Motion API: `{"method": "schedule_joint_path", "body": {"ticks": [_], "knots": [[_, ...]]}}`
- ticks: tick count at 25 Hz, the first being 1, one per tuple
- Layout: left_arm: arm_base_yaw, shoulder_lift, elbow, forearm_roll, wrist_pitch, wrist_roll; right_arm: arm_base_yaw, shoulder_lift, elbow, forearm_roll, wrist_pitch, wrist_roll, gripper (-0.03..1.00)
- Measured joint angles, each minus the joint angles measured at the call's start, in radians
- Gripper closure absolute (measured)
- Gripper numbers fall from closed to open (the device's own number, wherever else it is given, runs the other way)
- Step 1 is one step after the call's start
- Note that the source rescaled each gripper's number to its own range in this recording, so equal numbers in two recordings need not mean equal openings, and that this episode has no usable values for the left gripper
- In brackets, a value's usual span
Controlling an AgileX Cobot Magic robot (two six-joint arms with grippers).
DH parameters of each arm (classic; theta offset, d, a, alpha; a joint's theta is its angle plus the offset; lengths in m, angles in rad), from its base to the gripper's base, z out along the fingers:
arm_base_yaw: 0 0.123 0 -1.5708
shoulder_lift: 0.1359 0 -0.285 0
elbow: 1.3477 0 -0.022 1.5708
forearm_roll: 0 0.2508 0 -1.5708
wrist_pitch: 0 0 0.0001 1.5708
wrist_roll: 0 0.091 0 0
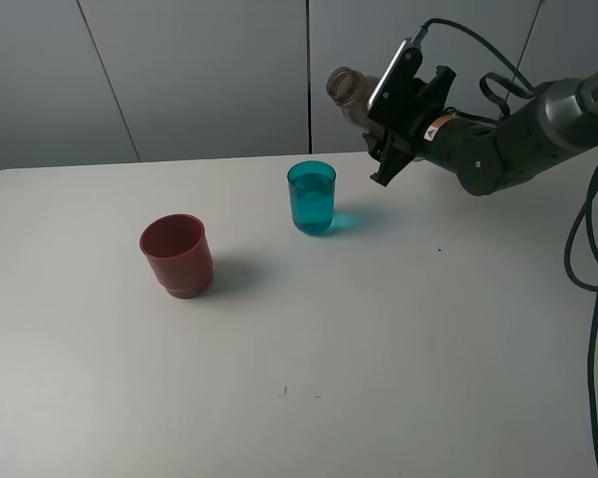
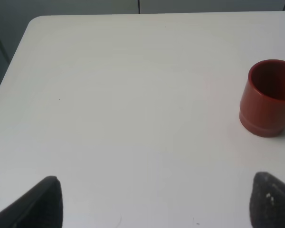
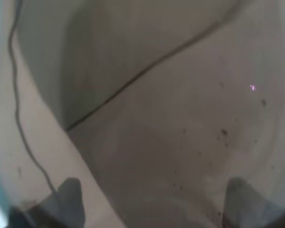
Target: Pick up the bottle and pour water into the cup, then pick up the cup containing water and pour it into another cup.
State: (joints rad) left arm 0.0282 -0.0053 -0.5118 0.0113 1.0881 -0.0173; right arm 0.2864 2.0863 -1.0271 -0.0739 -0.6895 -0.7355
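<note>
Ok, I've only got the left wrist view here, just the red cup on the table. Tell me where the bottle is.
Observer: The bottle is up off the table, tilted, clamped in the right gripper.
Operator: Give me the teal cup's position.
Observer: The teal cup stands upright on the table. In the exterior high view it is below the bottle's mouth and slightly left, and well apart from the red cup.
Operator: Report whether it's filled.
Observer: It looks to hold some water. No stream shows between the bottle and the cup.
</note>
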Motion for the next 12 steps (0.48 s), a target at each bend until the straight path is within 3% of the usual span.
{"method": "schedule_joint_path", "body": {"ticks": [4,7,12], "knots": [[0.000,0.000,0.000,0.000,0.000,0.000,-0.065,-0.014,0.011,-0.065,-0.004,0.400,0.96],[0.000,0.000,0.000,0.000,0.000,0.001,-0.117,-0.014,0.015,-0.128,0.000,0.629,0.96],[0.000,0.000,0.000,0.000,0.000,0.001,-0.201,-0.007,0.015,-0.204,-0.006,0.803,0.96]]}}
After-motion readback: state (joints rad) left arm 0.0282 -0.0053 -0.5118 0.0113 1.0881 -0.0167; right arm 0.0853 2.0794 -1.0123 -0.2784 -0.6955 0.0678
